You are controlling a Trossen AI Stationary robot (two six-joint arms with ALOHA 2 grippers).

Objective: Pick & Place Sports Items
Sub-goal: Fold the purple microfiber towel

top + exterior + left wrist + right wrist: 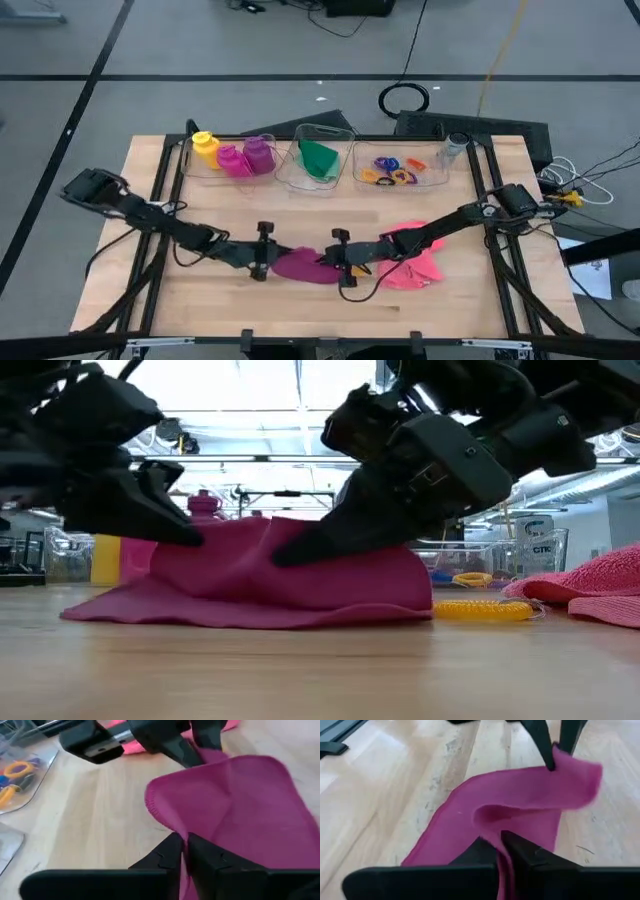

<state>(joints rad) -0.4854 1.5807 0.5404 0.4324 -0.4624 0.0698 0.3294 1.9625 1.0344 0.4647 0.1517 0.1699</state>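
Pinching soft magenta cloth (300, 266), both hands, rumpled fold

The wooden table (200, 290) carries a magenta cloth (300, 266) between the left tool (262, 262) and right tool (338, 262). A pink cloth (418, 268) lies beside the right tool. Three clear bins (290, 175) stand beyond both tools.

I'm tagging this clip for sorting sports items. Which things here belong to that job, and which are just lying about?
Part of the job:
- magenta cloth, pinched by left gripper and right gripper
- pink cloth
- green cloth
- bottles
- rings
- clear bins holding the sorted items

Just lying about:
- cable coil on the floor
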